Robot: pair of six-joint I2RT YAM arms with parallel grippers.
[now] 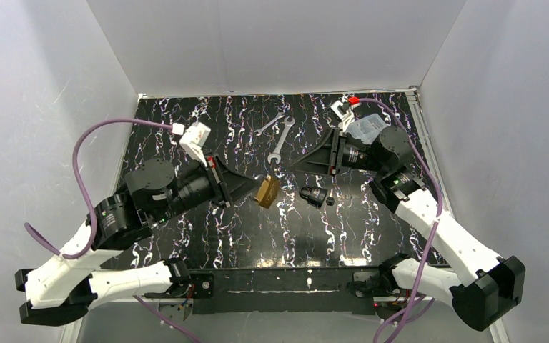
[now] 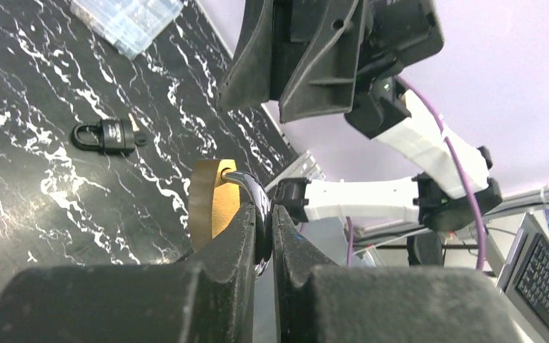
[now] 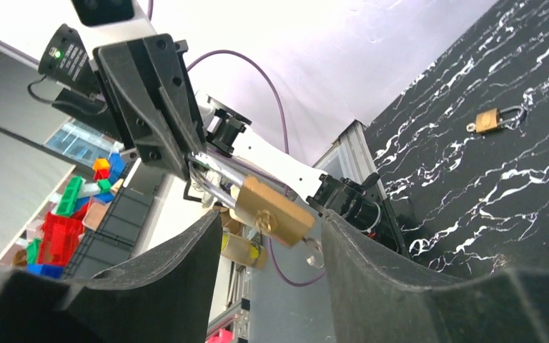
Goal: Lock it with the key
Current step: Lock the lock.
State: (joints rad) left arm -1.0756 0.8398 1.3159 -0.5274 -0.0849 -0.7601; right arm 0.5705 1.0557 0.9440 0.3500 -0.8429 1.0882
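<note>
**Brass padlock** (image 3: 271,211): this is hanging in the air above the middle of the black marbled table (image 1: 207,229). It is being carried by its steel shackle and is tilting body-down.

**Left gripper** (image 2: 263,214): it is pinching that shackle between its fingers, which are nearly meeting. The left arm is reaching in from the left with its wrist lying low and roughly level.

**Right gripper** (image 1: 293,164): it is standing wide and gripping nothing, pointing left toward the lock with a gap between them. The right arm is bending at the elbow near the table's right edge.

**Seen by the right wrist camera only:**
- A small metal ring is dangling at the padlock's lower end. Whether a key is sitting in the lock cannot be told.
- A second, smaller brass padlock (image 3: 490,120) is lying on the table.
- Crates of coloured bricks (image 3: 61,229) are standing off the table.

**Seen by the top camera only:** two wrenches (image 1: 280,139) are lying side by side near the back edge.

**Seen by the top and left wrist cameras:**
- A black padlock (image 2: 107,136) is lying on the table.
- A clear plastic box (image 2: 125,21) is lying near the far right corner.

**Writing:** the black padlock is showing a pale label that is too small to read.
</note>
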